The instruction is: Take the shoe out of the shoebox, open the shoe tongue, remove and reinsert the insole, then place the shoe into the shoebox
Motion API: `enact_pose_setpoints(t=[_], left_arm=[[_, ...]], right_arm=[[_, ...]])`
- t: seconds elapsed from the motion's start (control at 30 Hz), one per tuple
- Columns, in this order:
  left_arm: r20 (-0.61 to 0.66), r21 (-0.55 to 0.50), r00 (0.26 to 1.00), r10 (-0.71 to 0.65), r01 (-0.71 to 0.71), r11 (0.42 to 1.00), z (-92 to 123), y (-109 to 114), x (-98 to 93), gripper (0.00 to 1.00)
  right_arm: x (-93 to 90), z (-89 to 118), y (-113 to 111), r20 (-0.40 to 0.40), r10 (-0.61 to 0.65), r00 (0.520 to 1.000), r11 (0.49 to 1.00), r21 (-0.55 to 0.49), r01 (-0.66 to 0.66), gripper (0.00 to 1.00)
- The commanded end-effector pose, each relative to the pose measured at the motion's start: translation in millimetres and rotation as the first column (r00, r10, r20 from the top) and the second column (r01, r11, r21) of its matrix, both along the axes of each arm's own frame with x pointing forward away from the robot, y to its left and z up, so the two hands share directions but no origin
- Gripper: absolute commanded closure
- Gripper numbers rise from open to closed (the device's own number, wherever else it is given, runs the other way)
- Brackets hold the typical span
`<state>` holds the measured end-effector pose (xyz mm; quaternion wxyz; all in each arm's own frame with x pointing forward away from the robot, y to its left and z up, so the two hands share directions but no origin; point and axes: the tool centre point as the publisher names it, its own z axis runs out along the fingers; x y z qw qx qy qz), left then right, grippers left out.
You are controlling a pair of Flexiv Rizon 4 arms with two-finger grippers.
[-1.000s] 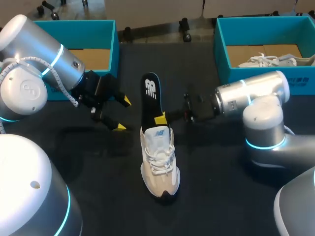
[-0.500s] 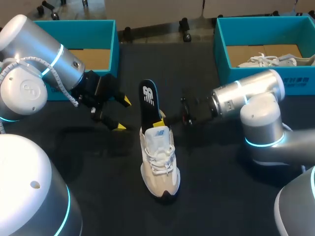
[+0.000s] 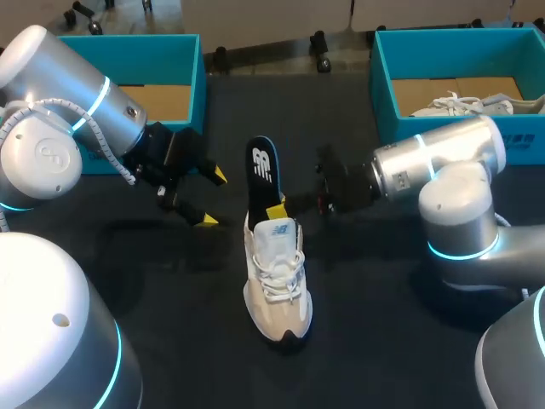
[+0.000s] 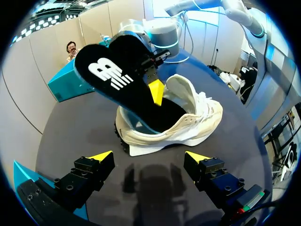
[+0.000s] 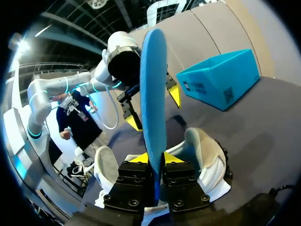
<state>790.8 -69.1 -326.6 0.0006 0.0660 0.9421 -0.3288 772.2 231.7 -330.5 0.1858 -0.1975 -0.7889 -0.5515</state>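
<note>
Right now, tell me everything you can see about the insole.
The insole is a thin, foam-like piece, black on top with a white logo, bright blue on its underside and edge. It stands tilted, with its lower end inside the opening of the cream shoe and its upper end free in the air. The right gripper is shut on it just above the shoe, one yellow-tipped finger on each face. No other gripper touches it.
</note>
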Motion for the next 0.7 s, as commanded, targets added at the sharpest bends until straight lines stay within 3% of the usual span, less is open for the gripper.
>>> enact_pose_setpoints(t=[0.03, 0.17, 0.33, 0.7], left_arm=[[0.0, 0.005, 1.0, 0.001, -0.001, 1.0, 0.2, -0.8, -0.4, 0.0], [0.0, 0.005, 1.0, 0.001, -0.001, 1.0, 0.2, -0.8, -0.4, 0.0], [0.0, 0.005, 1.0, 0.001, -0.001, 1.0, 0.2, -0.8, -0.4, 0.0], [0.0, 0.005, 1.0, 0.001, -0.001, 1.0, 0.2, -0.8, -0.4, 0.0]], right_arm=[[8.6, 8.2, 0.8, -0.003, 0.02, 1.0, 1.0, -0.022, -0.02, 0.78], [14.8, 7.8, 2.7, -0.009, 0.041, 0.999, 0.999, -0.019, -0.041, 0.82], [17.0, 1.3, 6.8, -0.074, 0.076, 0.994, 0.997, -0.006, -0.076, 1.0], [8.8, -1.5, -1.1, -0.215, 0.143, 0.966, 0.989, -0.01, -0.148, 1.0]])
